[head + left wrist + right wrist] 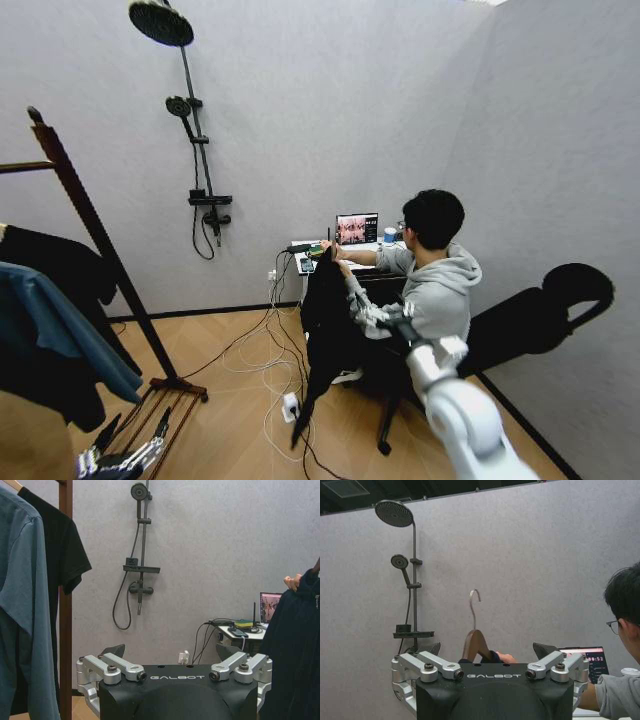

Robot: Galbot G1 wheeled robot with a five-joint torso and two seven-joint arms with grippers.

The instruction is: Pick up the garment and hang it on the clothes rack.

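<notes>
While hand-held, garment [325, 320] hangs black, seemingly limp

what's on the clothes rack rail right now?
On the clothes rack hang a teal-blue sweater and a black garment behind it; their hangers are mostly covered. The garment to hang is off the rack, held up by a person's hand before the right gripper.

Two garments, the teal-blue sweater [55, 320] and a black top [60, 265], are hanging to the left of the clothes rack [95, 235] rail's visible stretch. Right of the rack, cables [265, 365] are trailing across the open floor toward a seated person's hand [328, 247], which is holding up the garment [325, 320].
</notes>
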